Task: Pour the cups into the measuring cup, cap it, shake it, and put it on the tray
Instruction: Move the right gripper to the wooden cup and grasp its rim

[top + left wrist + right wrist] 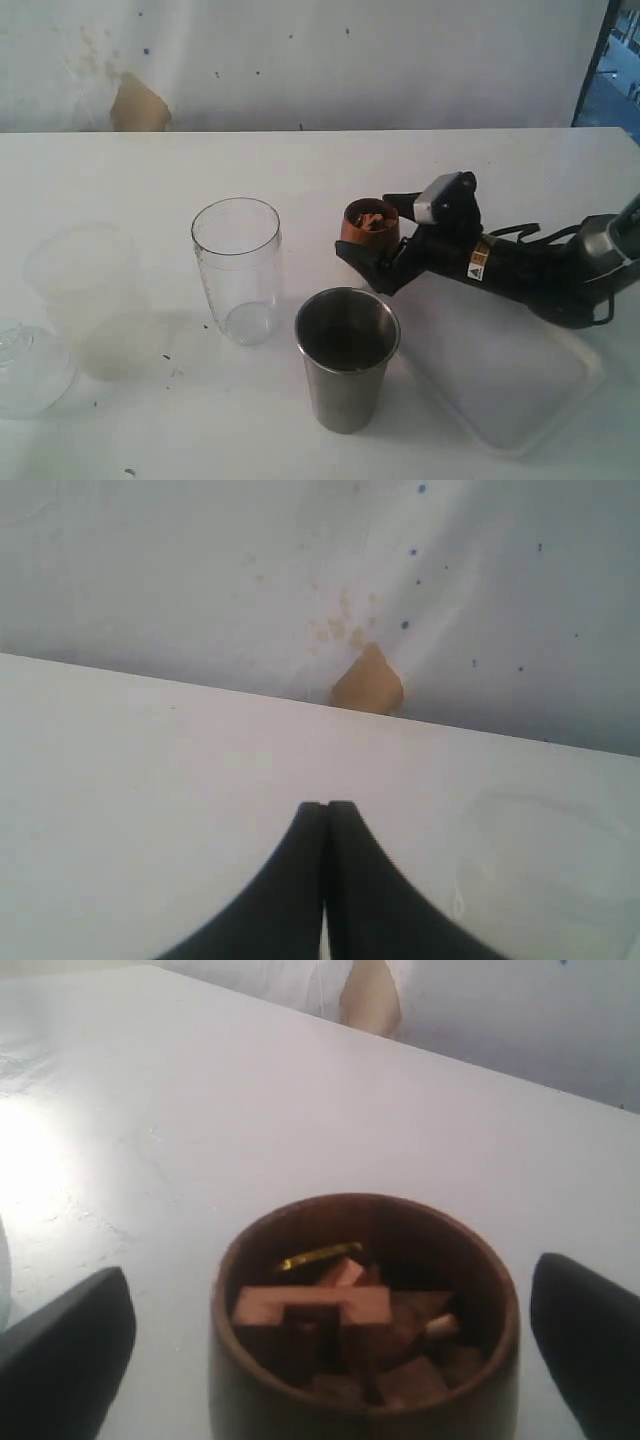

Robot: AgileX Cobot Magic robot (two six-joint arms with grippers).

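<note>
While my right fingers point(60, 1360) stand wide apart either side of the wooden cup point(365, 1320) on the surface point(300, 160), gripping nothing, I reckon I'm pre-grasp: next close, lift, tip into the measuring cup point(237, 268).

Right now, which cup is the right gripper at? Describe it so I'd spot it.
In the exterior view, start at the white tray on the right. Past its far left corner stands the wooden cup, inside the open right gripper. It alone is small, rounded, brown and holds brown pieces; the tumbler is taller steel.
</note>
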